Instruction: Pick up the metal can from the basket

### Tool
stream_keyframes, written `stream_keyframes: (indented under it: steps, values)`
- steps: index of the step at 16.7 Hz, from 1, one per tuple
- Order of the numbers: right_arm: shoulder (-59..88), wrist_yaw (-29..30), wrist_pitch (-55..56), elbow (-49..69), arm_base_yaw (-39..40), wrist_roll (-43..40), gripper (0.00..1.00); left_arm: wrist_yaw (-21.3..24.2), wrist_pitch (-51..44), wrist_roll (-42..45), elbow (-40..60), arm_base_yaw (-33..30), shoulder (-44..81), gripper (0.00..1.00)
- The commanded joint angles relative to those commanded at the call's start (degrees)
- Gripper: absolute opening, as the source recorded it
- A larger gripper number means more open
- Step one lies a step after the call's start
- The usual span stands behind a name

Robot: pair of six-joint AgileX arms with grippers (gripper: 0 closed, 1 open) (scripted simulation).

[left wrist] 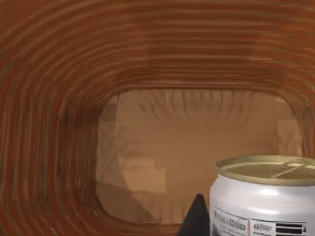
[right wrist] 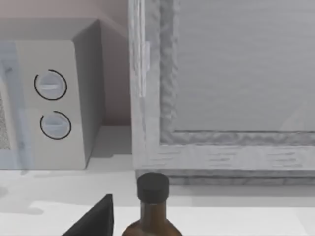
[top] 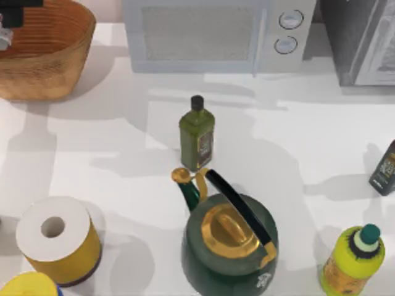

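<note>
The metal can (left wrist: 266, 201), white-sided with a silvery-tan pull-tab top, is held in my left gripper, off the basket's floor. The left wrist view looks along the basket's ribbed orange-brown walls to its floor. A dark part of my left gripper (left wrist: 197, 221) shows right beside the can, touching its side. In the top view the basket (top: 49, 68) sits at the table's far left corner, and my left arm (top: 15, 12) hangs over it. A dark part of my right gripper (right wrist: 96, 219) shows beside a brown bottle (right wrist: 152, 206).
A microwave (top: 210, 34) stands at the back, with a grey appliance (top: 364, 37) to its right. On the table are a green bottle (top: 197, 132), a green kettle (top: 229, 243), a yellow-wrapped paper roll (top: 57, 239), a yellow bottle (top: 353, 260) and a dark bottle (top: 385, 168).
</note>
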Motion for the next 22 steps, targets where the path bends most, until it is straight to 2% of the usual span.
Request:
stream_keyframes:
  steps: [4, 11, 14, 18, 22]
  values:
    - [0.0, 0.0, 0.0, 0.0, 0.0, 0.0, 1.0, -0.58, 9.51, -0.4, -23.28, -0.79, -26.78, 0.0]
    - [0.0, 0.0, 0.0, 0.0, 0.0, 0.0, 1.0, -1.94, 27.87, -1.58, -69.58, -1.84, -79.25, 0.0]
    - [0.0, 0.0, 0.0, 0.0, 0.0, 0.0, 1.0, -2.52, 35.06, -2.14, -86.66, -2.15, -97.37, 0.0]
    - [0.0, 0.0, 0.0, 0.0, 0.0, 0.0, 1.0, -3.11, 42.32, -2.7, -102.04, -2.46, -112.99, 0.0]
    - [0.0, 0.0, 0.0, 0.0, 0.0, 0.0, 1.0, -3.36, 45.51, -2.93, -107.99, -2.63, -119.02, 0.0]
